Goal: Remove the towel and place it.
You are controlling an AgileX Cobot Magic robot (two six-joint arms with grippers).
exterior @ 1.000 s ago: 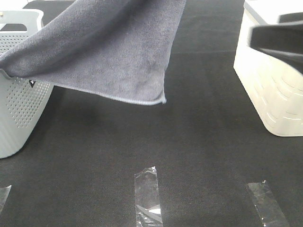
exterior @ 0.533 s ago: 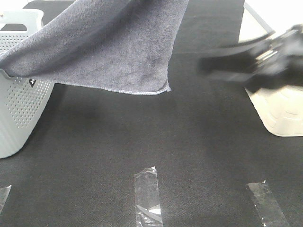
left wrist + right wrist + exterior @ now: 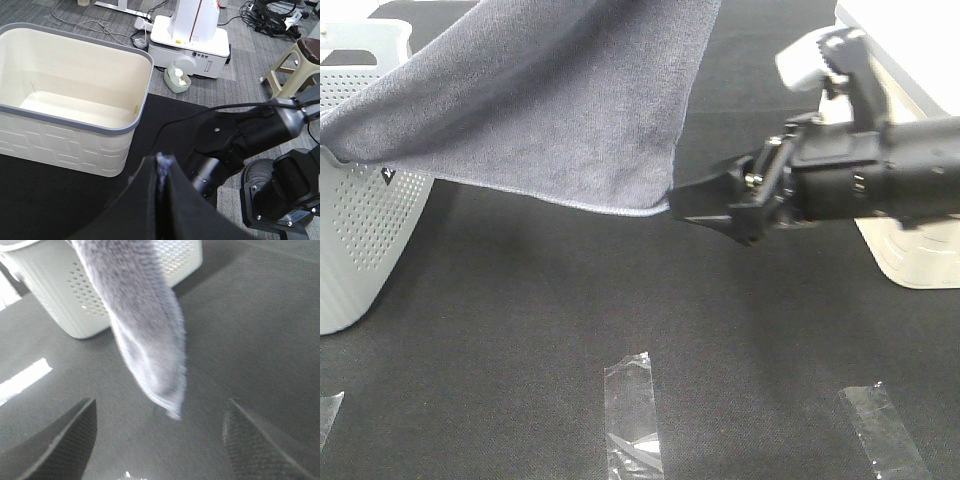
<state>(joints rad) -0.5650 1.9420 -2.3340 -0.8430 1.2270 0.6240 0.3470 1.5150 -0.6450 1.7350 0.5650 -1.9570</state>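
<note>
Towel [image 3: 560,110] corner hanging free, right end effector [image 3: 160,440] spread beside hem

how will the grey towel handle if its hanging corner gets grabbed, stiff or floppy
Probably floppy: the towel sags between its lifted end and the basket rim. Likely grippy, given its fuzzy pile. The free corner dangles ahead of the open right fingers, so it may swing when touched.

This looks like a robotics lab. Beyond the left gripper [image 3: 162,200], grey carpet tiles [image 3: 250,65] carry loose cables [image 3: 272,22], a power strip [image 3: 142,22], a white machine base [image 3: 190,42] and a stool [image 3: 295,60]. Below the right gripper [image 3: 692,203], tape strips [image 3: 632,410] mark the black mat [image 3: 520,330].
</note>
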